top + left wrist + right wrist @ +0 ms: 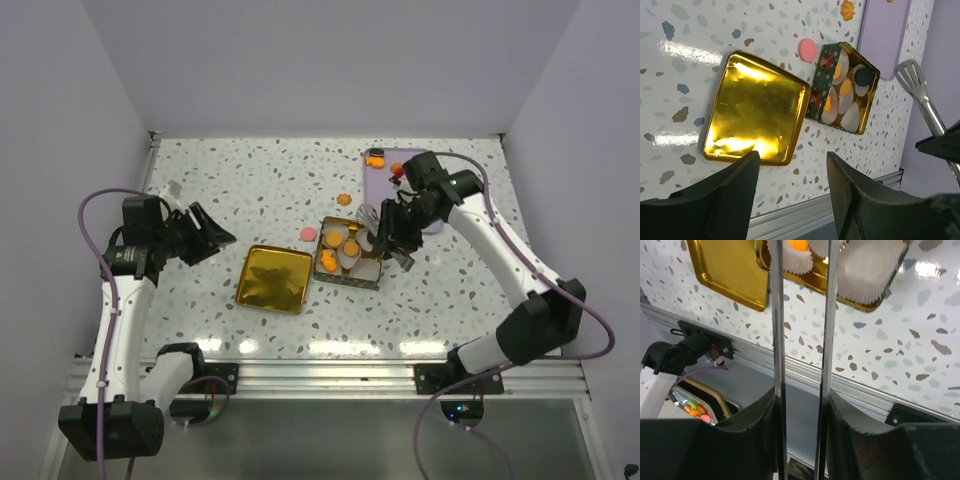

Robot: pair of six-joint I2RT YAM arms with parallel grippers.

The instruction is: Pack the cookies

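A green patterned tin [345, 280] holds white paper cups with orange cookies [351, 249] and a black one [864, 76]. A pink cookie [309, 233] lies loose on the table left of the tin, and an orange cookie [344, 199] behind the tin. Another orange cookie [375, 159] lies on the purple tray [385, 185]. My right gripper [397, 226] is shut on metal tongs [777, 315], whose tips hang over the tin's right side. My left gripper [215, 237] is open and empty, left of the gold lid [274, 278].
The gold lid [757, 107] lies flat next to the tin's left side [815, 95]. The table's front rail [805, 372] runs close below the tin. A small red and black thing [397, 171] sits on the purple tray.
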